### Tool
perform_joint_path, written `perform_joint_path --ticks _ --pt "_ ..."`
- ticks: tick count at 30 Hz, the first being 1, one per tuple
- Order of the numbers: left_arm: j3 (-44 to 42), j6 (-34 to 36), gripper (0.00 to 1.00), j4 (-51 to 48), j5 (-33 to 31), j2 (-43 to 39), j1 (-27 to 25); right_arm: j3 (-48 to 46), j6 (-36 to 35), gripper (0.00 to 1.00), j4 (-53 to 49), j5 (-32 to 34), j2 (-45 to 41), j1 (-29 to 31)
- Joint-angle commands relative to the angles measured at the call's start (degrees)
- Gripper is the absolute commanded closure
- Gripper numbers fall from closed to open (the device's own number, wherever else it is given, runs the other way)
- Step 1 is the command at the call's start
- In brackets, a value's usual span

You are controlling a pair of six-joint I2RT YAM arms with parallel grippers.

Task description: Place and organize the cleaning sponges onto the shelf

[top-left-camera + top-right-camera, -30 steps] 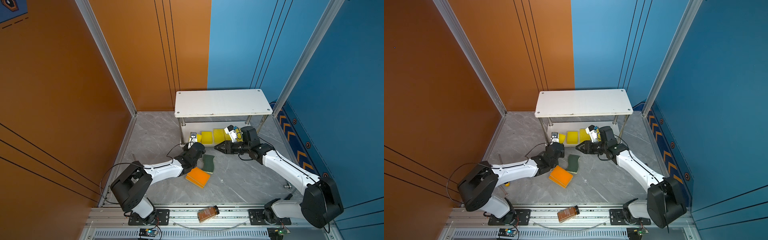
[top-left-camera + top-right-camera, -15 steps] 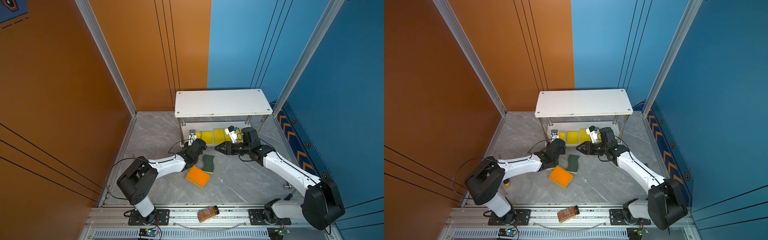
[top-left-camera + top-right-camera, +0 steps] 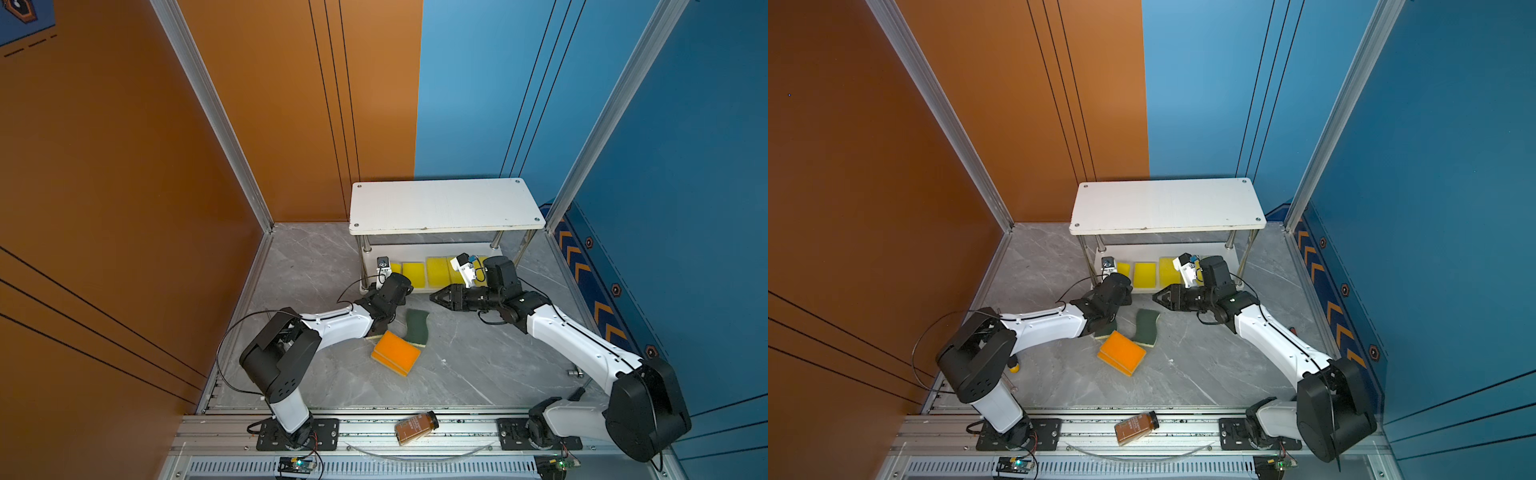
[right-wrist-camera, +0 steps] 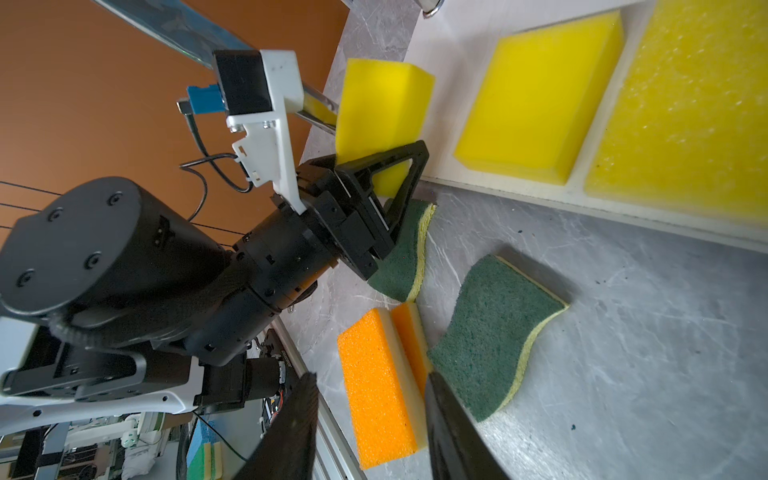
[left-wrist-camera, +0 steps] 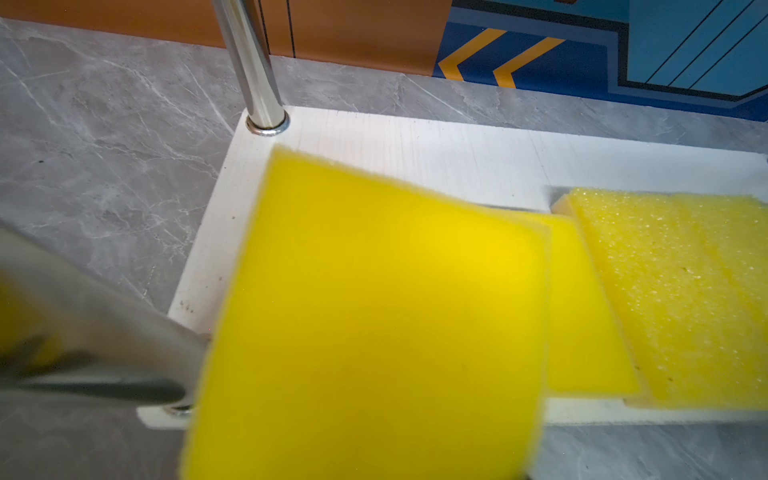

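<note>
Yellow sponges (image 3: pixel 413 274) line the shelf's (image 3: pixel 444 205) lower board, the left fingers (image 4: pixel 409 166) grip another yellow sponge (image 4: pixel 378 104) at its end, and the parted, empty right fingers (image 4: pixel 453 432) hover over green sponges (image 3: pixel 417 326) and orange sponges (image 3: pixel 397 351) left on the floor (image 3: pixel 478 365).

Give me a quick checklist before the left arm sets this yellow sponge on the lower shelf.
1. Left end effector grip on the yellow sponge: ok, shut on it.
2. Bare spot on the lower board: ok, free by the corner post.
3. Gap between held sponge and front post: cannot tell, very close.
4. Right end effector clear: ok, open, empty, apart from the held sponge.
5. All sponges shelved: not ok; orange sponges and green sponges lie on the floor.
</note>
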Motion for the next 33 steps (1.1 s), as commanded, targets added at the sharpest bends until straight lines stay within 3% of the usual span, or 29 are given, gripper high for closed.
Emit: perform_joint_path --ticks 1,33 --pt "1.75 -0.75 0.50 -2.26 1.17 1.10 0.63 -0.66 0.42 0.59 1.42 -0.40 -1.23 -0.54" --pt "4.14 -3.94 0.49 -6.32 4.98 4.34 2.56 -2.06 0.94 0.58 3.32 -1.20 -0.95 -1.24"
